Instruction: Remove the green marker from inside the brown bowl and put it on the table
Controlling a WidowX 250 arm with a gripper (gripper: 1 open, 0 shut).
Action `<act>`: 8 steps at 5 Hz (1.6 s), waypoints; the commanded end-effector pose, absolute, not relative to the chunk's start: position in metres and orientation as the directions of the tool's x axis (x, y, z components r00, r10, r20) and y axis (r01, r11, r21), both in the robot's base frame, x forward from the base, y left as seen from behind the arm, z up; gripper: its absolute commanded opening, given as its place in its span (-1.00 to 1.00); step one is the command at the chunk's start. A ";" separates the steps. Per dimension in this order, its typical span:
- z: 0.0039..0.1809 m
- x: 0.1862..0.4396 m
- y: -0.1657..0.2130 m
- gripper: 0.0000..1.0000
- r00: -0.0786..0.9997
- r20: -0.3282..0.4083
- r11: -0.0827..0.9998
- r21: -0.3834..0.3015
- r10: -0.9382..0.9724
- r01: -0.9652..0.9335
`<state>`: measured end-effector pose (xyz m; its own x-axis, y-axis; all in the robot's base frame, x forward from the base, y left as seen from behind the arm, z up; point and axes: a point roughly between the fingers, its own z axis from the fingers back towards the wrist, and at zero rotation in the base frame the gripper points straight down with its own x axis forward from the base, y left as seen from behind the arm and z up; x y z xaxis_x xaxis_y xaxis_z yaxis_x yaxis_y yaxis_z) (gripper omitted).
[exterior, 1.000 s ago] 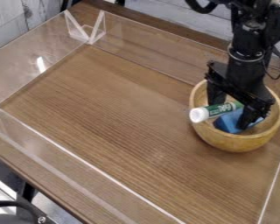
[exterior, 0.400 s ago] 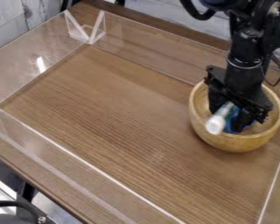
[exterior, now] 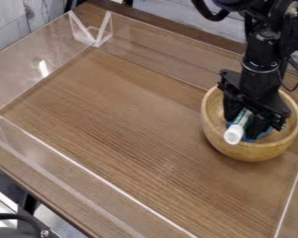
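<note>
As we settle the grip on the marker (exterior: 237, 128), our lift out of the bowl (exterior: 215, 128) has yet to begin.

Where our gripper (exterior: 249, 113) reaches down into the bowl, its dark fingers meet around the marker's upper part, and we judge them to be grasping it, though the far finger is hard to make out. The marker lies inside, its white end leaning toward the near left rim, with a blue block (exterior: 261, 126) close beside it. Next we should raise it straight enough to pass the rim without dragging the block, then swing left over the table (exterior: 127, 121).
</note>
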<state>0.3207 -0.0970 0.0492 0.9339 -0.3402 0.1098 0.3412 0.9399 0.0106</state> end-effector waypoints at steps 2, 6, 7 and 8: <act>0.077 0.323 -0.099 -1.00 0.921 0.177 0.937 0.016 -0.347 0.350; 0.114 0.313 -0.085 -1.00 0.923 0.169 0.938 0.021 -0.345 0.347; 0.119 0.311 -0.083 -1.00 0.914 0.174 0.929 0.022 -0.367 0.369; 0.121 0.310 -0.081 -1.00 0.907 0.178 0.923 0.020 -0.382 0.384</act>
<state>0.3018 -0.0816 0.0922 0.9196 -0.3840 0.0829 0.3849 0.9229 0.0045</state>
